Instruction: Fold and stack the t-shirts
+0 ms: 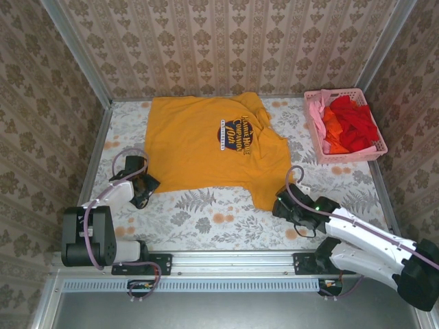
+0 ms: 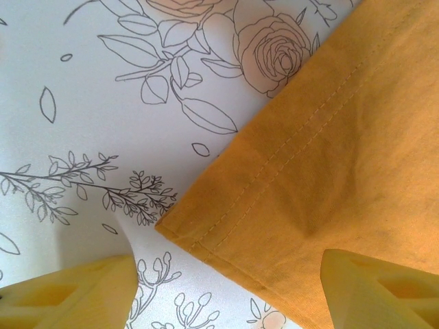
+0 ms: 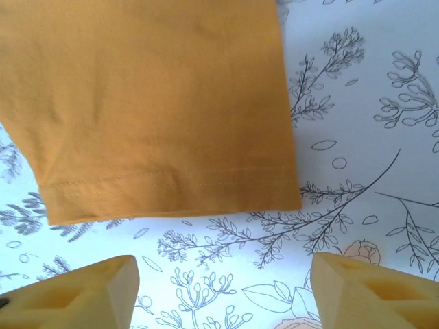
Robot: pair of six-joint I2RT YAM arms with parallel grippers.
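Partly cropped, left gripper (image 2: 228, 260) and right gripper (image 3: 224, 260) gape at orange-yellow t-shirt (image 1: 206, 144) edges

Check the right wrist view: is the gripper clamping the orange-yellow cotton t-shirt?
No, the right gripper is open and short of the orange-yellow cotton t-shirt.

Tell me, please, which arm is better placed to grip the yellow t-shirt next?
Probably left: the left gripper is open astride the hem corner of the orange-yellow t-shirt, whereas the right gripper, also open, sits short of the sleeve.
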